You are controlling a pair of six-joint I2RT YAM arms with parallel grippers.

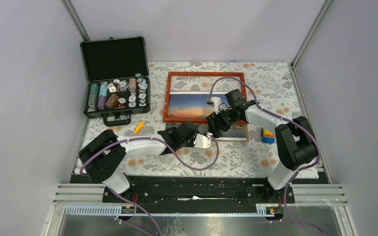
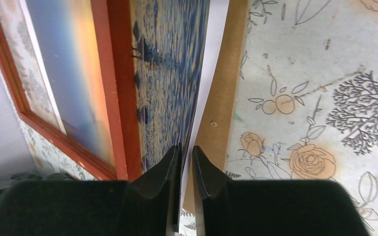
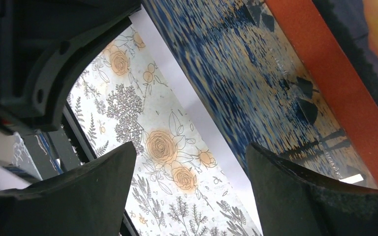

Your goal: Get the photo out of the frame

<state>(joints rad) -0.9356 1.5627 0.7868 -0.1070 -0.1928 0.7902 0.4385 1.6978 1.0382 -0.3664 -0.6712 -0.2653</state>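
Note:
The orange-red frame (image 1: 204, 74) lies flat at the table's middle. The photo (image 1: 192, 105), an orange sunset over blue water, sticks out past the frame's near edge together with the brown backing board (image 2: 224, 98). My left gripper (image 1: 204, 141) is at the photo's near edge. In the left wrist view (image 2: 186, 152) its jaws are slightly open around the photo's white border (image 2: 211, 59), beside the frame's rail (image 2: 123, 98). My right gripper (image 1: 215, 125) hovers over the photo's near part. In the right wrist view (image 3: 192, 162) it is open and empty above the photo (image 3: 236, 64) and the frame (image 3: 334, 83).
An open black case (image 1: 115, 96) with poker chips stands at the back left. A small orange item (image 1: 138, 128) lies left of my left gripper. A blue and yellow object (image 1: 267, 136) sits right of the photo. A floral cloth (image 1: 236, 157) covers the table.

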